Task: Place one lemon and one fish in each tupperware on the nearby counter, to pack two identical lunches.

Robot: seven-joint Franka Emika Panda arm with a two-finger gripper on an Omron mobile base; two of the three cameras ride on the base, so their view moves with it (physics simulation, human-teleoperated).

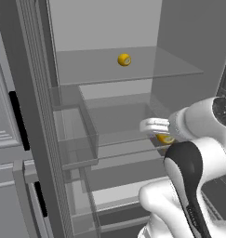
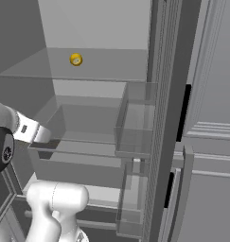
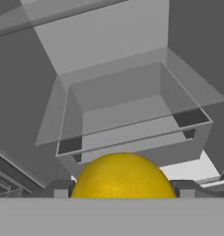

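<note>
Lemon (image 3: pixel 123 177), round, dimpled yellow, between pincer (image 3: pixel 123 186) tips; clear drawer (image 3: pixel 132 124) beyond.

A bright yellow lemon (image 1: pixel 124 59) is being shown on a pale grey, see-through shelf (image 1: pixel 133 69). A second lemon (image 3: pixel 122 177), deep yellow and finely speckled, is being framed between dark finger tips (image 3: pixel 60 188). Grey translucent drawers (image 3: pixel 132 124) are being seen behind it. The door (image 2: pixel 168 118) is being rendered in grey with fine vertical ribbing and black handles (image 2: pixel 181 111).
</note>
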